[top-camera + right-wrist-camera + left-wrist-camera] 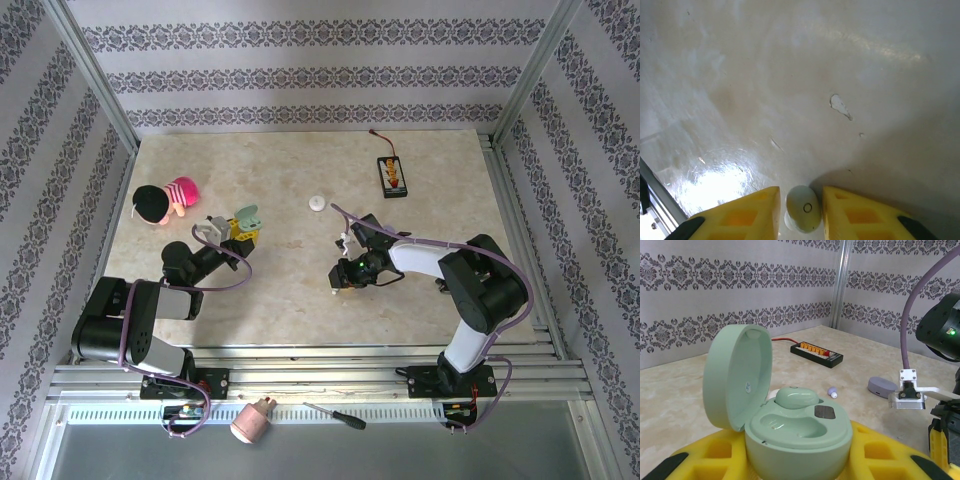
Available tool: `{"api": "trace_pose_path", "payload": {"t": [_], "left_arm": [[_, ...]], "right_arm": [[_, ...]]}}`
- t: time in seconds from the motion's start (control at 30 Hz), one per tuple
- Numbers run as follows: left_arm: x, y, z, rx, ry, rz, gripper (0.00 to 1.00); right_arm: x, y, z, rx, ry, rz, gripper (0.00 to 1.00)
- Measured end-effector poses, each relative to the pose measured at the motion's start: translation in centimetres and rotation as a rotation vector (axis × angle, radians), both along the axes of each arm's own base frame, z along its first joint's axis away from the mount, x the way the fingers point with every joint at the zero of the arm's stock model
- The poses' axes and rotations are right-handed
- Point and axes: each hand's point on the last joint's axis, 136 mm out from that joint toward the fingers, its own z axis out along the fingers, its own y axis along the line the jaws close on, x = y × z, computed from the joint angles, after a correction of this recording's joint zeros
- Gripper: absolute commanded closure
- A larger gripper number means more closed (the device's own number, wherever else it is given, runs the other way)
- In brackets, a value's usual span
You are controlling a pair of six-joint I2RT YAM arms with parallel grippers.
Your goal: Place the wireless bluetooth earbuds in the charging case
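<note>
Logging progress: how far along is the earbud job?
Done: one green earbud sits in the open charging case, held by the left gripper. In hand: the right gripper brackets a second earbud. Left: seating it in the empty slot.

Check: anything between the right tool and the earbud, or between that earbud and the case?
Nothing visible. The pale green earbud lies on the table between the fingers of the right tool. Nothing stands between it and the charging case, held open in the left tool; the case's near slot is free.
</note>
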Motion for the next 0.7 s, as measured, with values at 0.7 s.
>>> {"api": "trace_pose_path", "payload": {"t": [0.7], "left_arm": [[0.06,-0.2,-0.18,0.0,0.006,-0.006,0.78]], "right_arm": [[-0.86,0.29,0.3,0.041,0.023,0.011,0.77]]}}
